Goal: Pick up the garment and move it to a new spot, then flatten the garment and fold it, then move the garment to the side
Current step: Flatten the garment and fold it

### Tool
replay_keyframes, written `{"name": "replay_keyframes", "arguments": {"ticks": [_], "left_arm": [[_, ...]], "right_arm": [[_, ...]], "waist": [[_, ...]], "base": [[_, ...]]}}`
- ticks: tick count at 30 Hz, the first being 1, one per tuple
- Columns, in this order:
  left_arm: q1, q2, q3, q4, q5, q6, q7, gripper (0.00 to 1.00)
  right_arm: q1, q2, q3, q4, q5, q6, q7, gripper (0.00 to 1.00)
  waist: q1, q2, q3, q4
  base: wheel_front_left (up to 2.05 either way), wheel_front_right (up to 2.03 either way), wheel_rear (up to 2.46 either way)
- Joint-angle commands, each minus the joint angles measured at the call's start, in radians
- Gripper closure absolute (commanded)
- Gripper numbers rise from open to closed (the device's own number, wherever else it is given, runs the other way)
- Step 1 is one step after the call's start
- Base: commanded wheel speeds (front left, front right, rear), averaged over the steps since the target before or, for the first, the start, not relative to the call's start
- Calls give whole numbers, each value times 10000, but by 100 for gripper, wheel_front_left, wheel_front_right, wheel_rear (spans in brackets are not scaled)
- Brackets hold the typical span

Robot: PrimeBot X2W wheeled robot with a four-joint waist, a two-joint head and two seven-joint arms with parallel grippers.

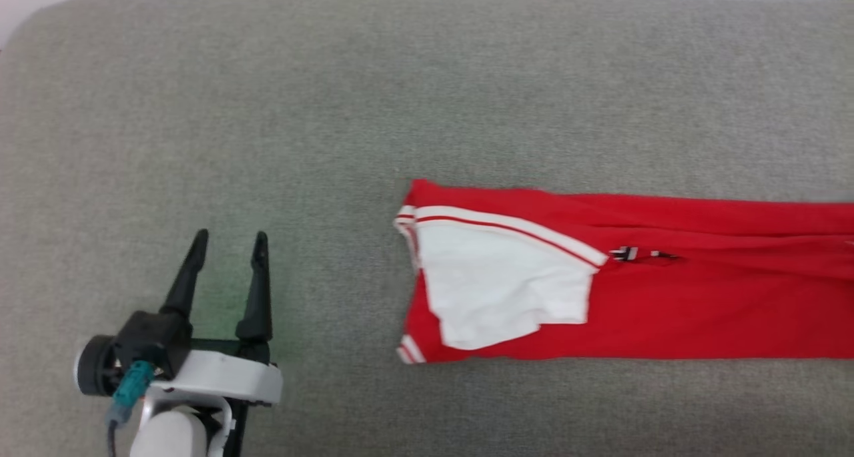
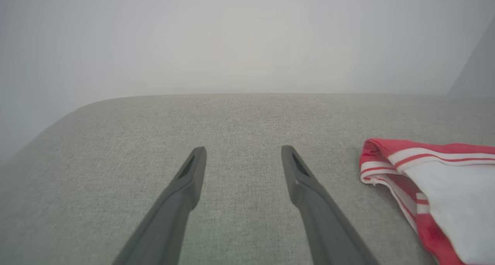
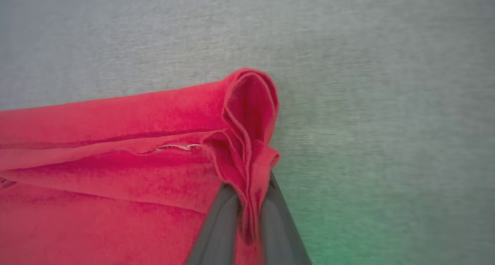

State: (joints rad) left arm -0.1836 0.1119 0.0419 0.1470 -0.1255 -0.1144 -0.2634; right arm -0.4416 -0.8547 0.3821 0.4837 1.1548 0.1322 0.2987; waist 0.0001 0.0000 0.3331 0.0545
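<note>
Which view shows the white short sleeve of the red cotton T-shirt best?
Head view: the whole white sleeve lies on the red T-shirt. The left wrist view crops it; the right wrist view gives red cloth pinched by the right claw.

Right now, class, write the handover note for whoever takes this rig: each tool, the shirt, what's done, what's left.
Left tool: open, over bare grey surface, apart from the garment.
Right tool: shut on a bunched red edge of the garment.
Shirt: a long flat band, white sleeve on top.
Done: apparently flattened, folded lengthwise.
Left: likely a cross fold, then moving it aside.
</note>
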Motion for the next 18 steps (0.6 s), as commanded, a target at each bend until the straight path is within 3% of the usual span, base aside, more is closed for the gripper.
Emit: {"name": "replay_keyframes", "arguments": {"ticks": [1, 10, 14, 18], "left_arm": [[74, -12, 136, -207, 133, -56, -10, 0], [46, -16, 206, -993, 326, -163, -9, 0], [113, -8, 121, -1050, 326, -164, -10, 0], [202, -36, -57, -1033, 53, -171, -10, 0]], "right_arm": [[-9, -241, -171, 177, -198, -30, -101, 100], [-395, -1438, -1263, 2111, -592, -25, -714, 100], [-608, -1452, -1536, 2610, -632, -24, -928, 100], [-509, -1241, -1303, 2198, -779, -24, -931, 100]], "waist": [[-1, 0, 45, -245], [-1, 0, 143, -580], [-1, 0, 23, -616], [-1, 0, -176, -614]], "base": [[0, 0, 0], [0, 0, 0], [0, 0, 0], [0, 0, 0]]}}
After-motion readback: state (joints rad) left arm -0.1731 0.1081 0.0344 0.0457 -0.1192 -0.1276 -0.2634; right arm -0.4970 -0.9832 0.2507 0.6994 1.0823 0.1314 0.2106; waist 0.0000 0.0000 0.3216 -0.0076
